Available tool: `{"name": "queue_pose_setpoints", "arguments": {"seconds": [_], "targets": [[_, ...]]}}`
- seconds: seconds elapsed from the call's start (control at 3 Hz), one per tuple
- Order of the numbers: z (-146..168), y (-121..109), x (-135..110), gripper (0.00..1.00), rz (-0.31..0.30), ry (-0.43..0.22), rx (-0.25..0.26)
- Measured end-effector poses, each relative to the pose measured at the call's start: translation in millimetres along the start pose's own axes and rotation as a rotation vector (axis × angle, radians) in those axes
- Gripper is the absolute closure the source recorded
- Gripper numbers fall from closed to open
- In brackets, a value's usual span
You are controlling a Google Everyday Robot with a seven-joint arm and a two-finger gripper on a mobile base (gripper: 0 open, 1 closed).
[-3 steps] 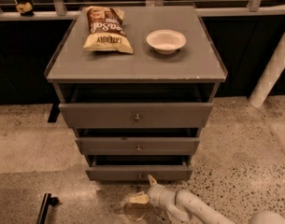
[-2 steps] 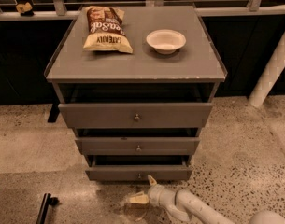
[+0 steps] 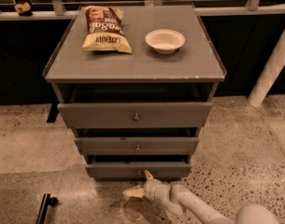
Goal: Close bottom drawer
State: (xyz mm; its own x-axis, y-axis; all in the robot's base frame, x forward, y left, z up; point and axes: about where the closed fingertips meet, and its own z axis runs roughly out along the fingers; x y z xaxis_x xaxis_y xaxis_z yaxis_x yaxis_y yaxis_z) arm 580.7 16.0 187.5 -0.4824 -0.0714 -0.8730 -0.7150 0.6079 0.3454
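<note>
The grey cabinet [image 3: 132, 69] has three drawers, all pulled out a little. The bottom drawer [image 3: 109, 171] is the lowest one, with a plain grey front and a small round knob [image 3: 138, 173]; a dark gap shows above its front. My gripper [image 3: 137, 183] is low on the floor side, right in front of the bottom drawer's middle. Its fingers are spread apart and hold nothing. The upper fingertip [image 3: 147, 174] is at the drawer front just right of the knob; the other one points left above the floor.
A chip bag [image 3: 106, 29] and a white bowl [image 3: 165, 40] lie on the cabinet top. My white arm [image 3: 198, 208] comes in from the bottom right. A white post [image 3: 270, 71] stands at the right. A dark object [image 3: 44, 205] lies on the floor at the lower left.
</note>
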Motion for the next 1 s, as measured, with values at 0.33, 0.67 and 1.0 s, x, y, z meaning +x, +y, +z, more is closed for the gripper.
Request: {"name": "queue_pose_setpoints", "arguments": {"seconds": [0.33, 0.67, 1.0], "targets": [[20.4, 2.0, -14.1, 0.0, 0.0, -0.027, 0.005], [35.0, -1.3, -27.9, 0.0, 0.004, -0.064, 0.014], [35.0, -1.3, -27.9, 0.0, 0.004, -0.064, 0.014]]}}
